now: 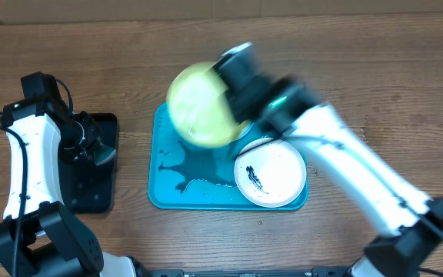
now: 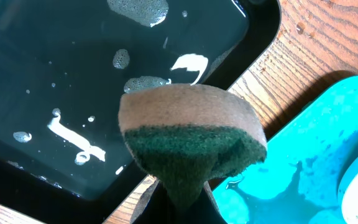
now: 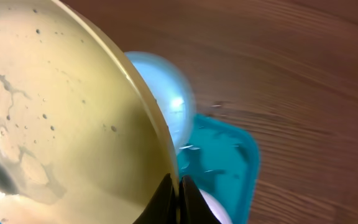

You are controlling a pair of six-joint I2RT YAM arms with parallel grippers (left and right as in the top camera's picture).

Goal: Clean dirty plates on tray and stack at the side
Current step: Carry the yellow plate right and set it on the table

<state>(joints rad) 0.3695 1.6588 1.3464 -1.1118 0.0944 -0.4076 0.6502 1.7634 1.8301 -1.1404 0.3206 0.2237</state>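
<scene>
- Right gripper (image 3: 180,186) is clenched on the rim of the yellow-green plate (image 3: 55,112). It holds the plate tilted in the air above the far part of the turquoise tray (image 1: 198,196).
- On the face of this plate I see traces of suds and small drops, so I judge it is washed.
- Left gripper (image 2: 182,202) is clenched on a sponge (image 2: 191,134) with a tan top and a green scouring side. The sponge hangs over the right side of the black tray (image 1: 102,196), which holds water with foam.
- The white plate (image 1: 271,173) lies flat in the near right corner of the turquoise tray and carries a dark smear.
- The light-blue plate (image 3: 166,93) shows only in part, in the right wrist view and the overhead view, behind the yellow-green plate. Whether it rests on the tray I cannot tell.
- A puddle of water lies on the floor of the turquoise tray.
- The step in hand looks like the carrying of the yellow-green plate to the table on the right: plate in one claw, sponge in the other, and the two are well apart.
- The next move calls for setting the plate down on the table right of the tray and keeping it steady until then, because a grip on a thin wet rim may slip.
- No plate is stacked on the wooden table (image 1: 360,61) beside the tray, so most of the task remains.
</scene>
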